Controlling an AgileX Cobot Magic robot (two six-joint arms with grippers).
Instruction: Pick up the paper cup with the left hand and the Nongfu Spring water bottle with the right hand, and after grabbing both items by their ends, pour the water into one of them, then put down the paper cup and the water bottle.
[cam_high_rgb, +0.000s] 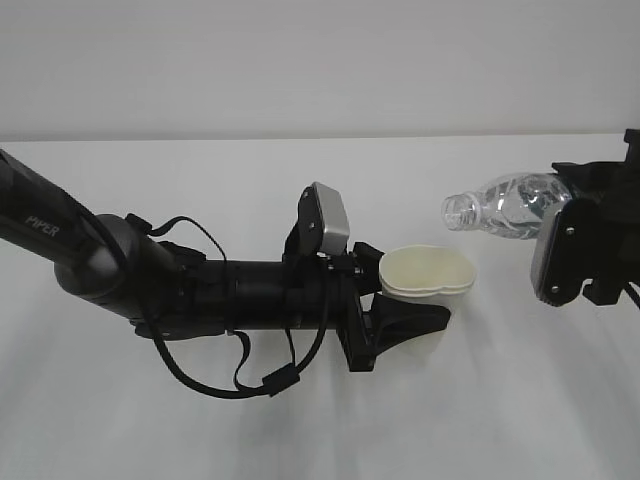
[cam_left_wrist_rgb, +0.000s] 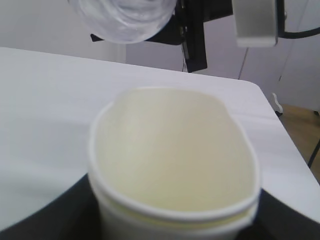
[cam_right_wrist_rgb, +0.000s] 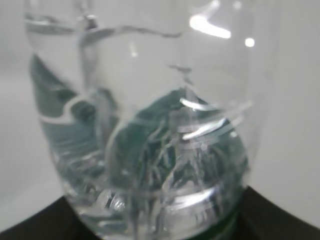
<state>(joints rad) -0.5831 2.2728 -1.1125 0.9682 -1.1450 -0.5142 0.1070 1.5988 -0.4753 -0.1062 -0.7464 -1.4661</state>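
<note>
Legible text: one item only. White capital lettering "PIPER" printed on the upper link of the black, cable-draped left robot arm (cam_high_rgb: 60, 235), exterior view, running along the link at a slant near the left edge.

Clear ribbed plastic bottle (cam_right_wrist_rgb: 145, 135): dark green label band seen through the plastic and water in the right wrist view, but no characters can be made out, being blurred and distorted.

Off-white paper cup with rolled rim (cam_left_wrist_rgb: 175, 165): plain surface, no print readable in either the left wrist or the exterior view.
</note>
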